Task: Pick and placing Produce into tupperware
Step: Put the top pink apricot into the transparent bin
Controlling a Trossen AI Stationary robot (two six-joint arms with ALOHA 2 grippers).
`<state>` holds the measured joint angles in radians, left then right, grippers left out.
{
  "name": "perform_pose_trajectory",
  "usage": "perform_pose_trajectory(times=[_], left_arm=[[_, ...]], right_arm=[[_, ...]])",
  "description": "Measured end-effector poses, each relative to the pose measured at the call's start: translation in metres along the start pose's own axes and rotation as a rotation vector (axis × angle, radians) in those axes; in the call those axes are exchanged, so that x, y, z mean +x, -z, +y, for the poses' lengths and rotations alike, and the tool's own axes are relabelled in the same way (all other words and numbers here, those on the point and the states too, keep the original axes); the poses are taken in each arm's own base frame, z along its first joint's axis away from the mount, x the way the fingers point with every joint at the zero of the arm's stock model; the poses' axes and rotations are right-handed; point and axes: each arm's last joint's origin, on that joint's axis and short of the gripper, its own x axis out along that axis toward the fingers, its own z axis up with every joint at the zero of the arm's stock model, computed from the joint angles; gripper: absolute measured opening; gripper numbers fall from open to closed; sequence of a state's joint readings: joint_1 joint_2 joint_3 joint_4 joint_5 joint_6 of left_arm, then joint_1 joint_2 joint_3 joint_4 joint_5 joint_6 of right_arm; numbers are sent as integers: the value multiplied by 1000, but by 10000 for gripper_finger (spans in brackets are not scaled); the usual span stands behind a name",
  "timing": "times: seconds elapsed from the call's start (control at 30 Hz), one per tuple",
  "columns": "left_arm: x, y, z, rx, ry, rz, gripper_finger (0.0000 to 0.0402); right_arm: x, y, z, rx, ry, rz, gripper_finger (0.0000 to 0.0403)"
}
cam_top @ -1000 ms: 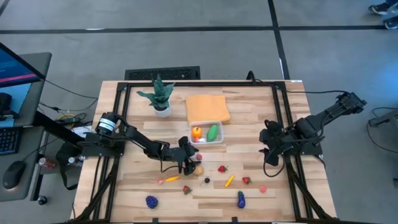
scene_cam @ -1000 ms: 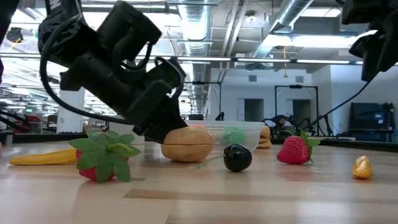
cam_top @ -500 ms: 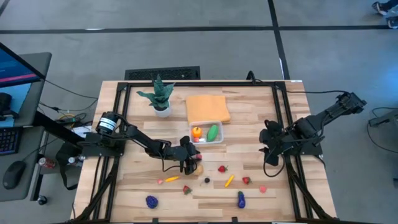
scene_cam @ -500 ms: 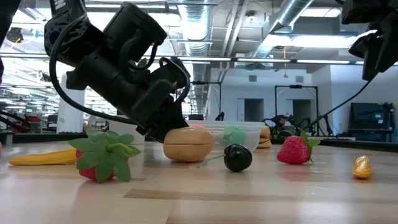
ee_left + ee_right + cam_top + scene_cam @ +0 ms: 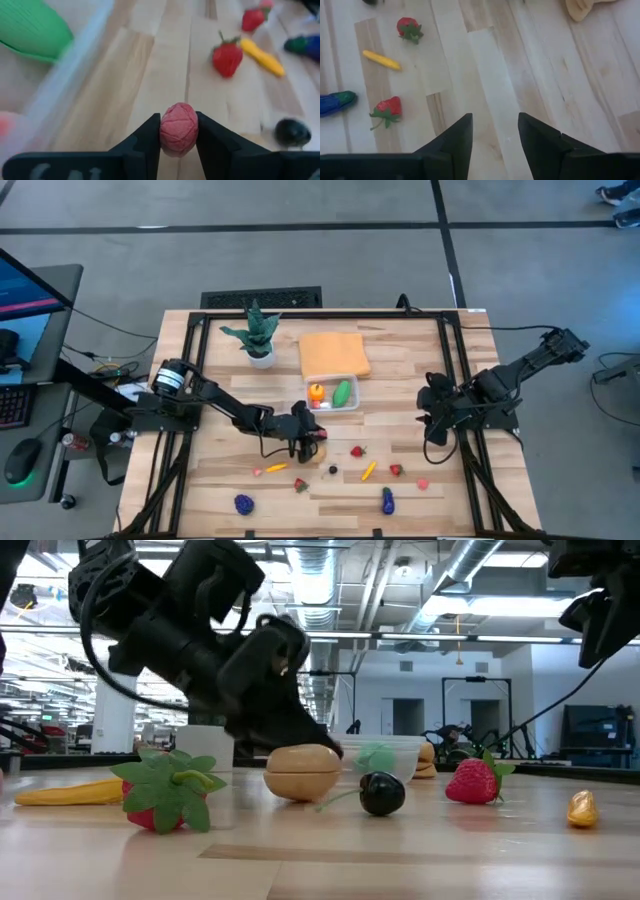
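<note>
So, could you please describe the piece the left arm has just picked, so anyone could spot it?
Find the clear tupperware mid-table, in front of the orange cloth. Just beside its front-left corner, the left gripper has its jaws shut on a pink ball, wrinkled and leafless, unlike the strawberries nearby.

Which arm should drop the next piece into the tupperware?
Left. The left gripper is shut on the pink fruit, right beside the tupperware. The right gripper holds nothing, farther away.
</note>
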<state>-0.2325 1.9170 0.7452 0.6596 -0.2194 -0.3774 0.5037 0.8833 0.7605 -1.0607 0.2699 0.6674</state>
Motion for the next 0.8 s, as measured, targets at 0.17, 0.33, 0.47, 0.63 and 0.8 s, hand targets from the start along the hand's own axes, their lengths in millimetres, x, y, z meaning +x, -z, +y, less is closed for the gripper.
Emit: perform_pose_trajectory(times=[0.17, 0.33, 0.47, 0.63, 0.8], left_arm=[[-12, -20, -4, -15, 11, -70, 97], [-27, -40, -7, -20, -10, -140, 96], [-39, -53, -3, -23, -91, -172, 96], [-42, -62, 16, -88, -177, -154, 96], [-34, -79, 24, -106, -177, -75, 96]], right_arm=[[0, -1, -1, -21, 21, -18, 146], [0, -1, -1, -24, 45, -34, 145], [0, -2, -2, -23, 81, -62, 145], [0, -2, -3, -21, 107, -83, 140], [0, -3, -3, -17, 115, -99, 136]])
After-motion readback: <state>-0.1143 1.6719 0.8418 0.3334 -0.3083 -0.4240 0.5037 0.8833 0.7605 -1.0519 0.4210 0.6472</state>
